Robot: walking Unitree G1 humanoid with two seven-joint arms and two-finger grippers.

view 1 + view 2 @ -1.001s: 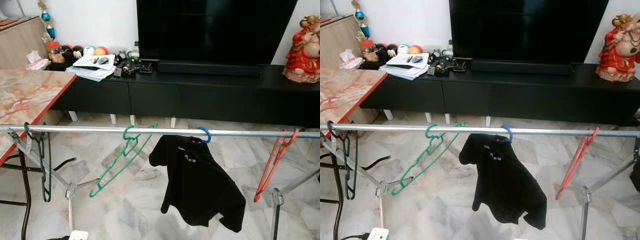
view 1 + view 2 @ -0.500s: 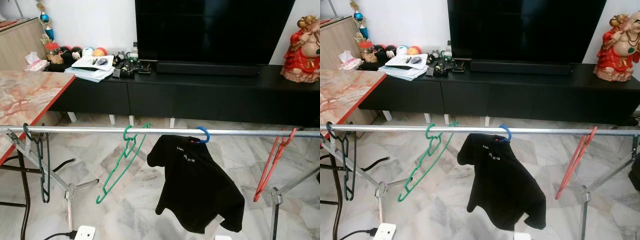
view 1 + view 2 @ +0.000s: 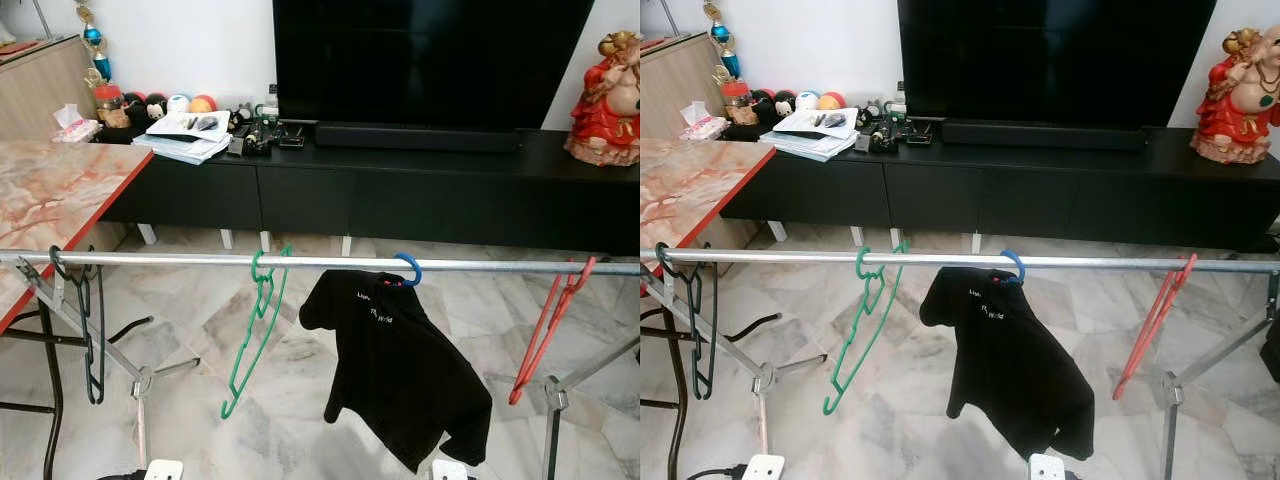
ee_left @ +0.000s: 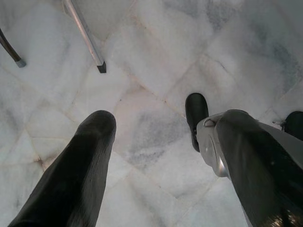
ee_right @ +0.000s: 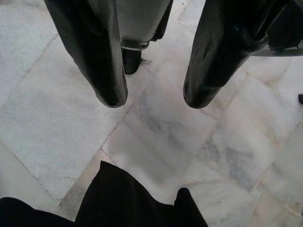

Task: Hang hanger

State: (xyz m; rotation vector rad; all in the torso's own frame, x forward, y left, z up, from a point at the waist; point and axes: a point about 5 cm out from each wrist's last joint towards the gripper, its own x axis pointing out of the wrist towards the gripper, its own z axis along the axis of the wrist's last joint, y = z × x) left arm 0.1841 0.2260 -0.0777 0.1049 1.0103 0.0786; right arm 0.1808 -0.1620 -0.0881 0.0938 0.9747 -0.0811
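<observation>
Jaws of both grippers, left & right, gape empty over floor. Green hanger on rail has swung from slanted to near-vertical, settling; hang looks done.

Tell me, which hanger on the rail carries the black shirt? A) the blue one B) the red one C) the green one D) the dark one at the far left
A: the black shirt hangs from the blue hanger hooked over the rail; the green hanger beside it is bare.

Four hangers on one rail (one carries a black shirt).
</observation>
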